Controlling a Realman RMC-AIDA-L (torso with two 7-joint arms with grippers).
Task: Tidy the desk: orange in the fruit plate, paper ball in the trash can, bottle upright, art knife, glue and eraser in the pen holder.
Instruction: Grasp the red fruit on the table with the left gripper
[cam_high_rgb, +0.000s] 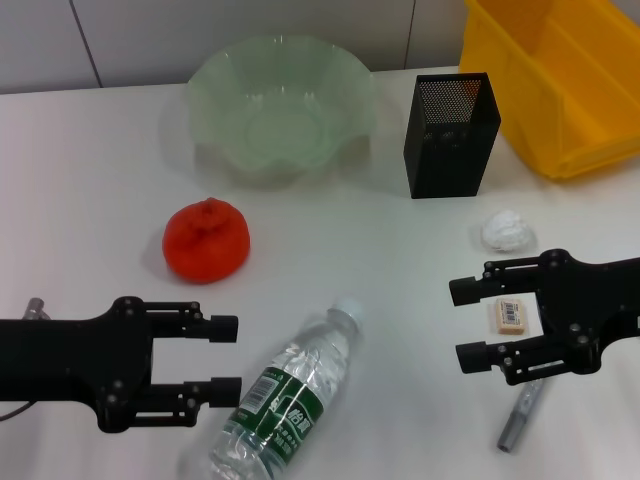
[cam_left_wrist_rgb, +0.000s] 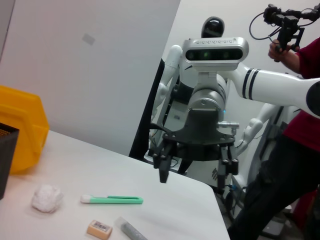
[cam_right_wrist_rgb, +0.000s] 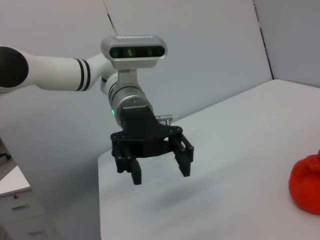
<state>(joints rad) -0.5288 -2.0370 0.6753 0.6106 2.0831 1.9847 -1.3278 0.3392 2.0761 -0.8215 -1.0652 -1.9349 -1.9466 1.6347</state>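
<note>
White desk (cam_high_rgb: 90, 180) fills the head view, with a grey panelled wall behind. Both grippers hover well above its left and right sides, jaws spread and holding nothing. The left gripper (cam_high_rgb: 225, 358) has the lying bottle (cam_high_rgb: 285, 400) just off its fingertips, labelled middle nearest the jaw gap, and the orange (cam_high_rgb: 206, 240) a little beyond and to one side. The right gripper (cam_high_rgb: 472, 322) has the eraser (cam_high_rgb: 509, 315) sitting just behind its fingertips, between the two fingers, the paper ball (cam_high_rgb: 507, 231) just outside its far finger, and a grey stick (cam_high_rgb: 520, 417), probably the glue, under its near finger. Well ahead stand the fruit plate (cam_high_rgb: 283, 100), the pen holder (cam_high_rgb: 450, 135) and the trash can (cam_high_rgb: 560, 80).

Risks, as I judge them: the round bottle could roll if a finger touches it off-centre, and it may slip from a grasp on its smooth wall. The tiny eraser could be pushed away rather than pinched, and the crowded ball and stick could be knocked.

From the left wrist, the right gripper (cam_left_wrist_rgb: 192, 172) shows face-on, spread, above the eraser (cam_left_wrist_rgb: 99, 229) and ball (cam_left_wrist_rgb: 47, 198). Only here appear a green-handled knife (cam_left_wrist_rgb: 112, 200) and a person standing behind the robot.

From the right wrist, the left gripper (cam_right_wrist_rgb: 157, 167) hangs spread and clear above the desk, something the head view cannot confirm, with the orange (cam_right_wrist_rgb: 306, 185) at the picture's edge.
</note>
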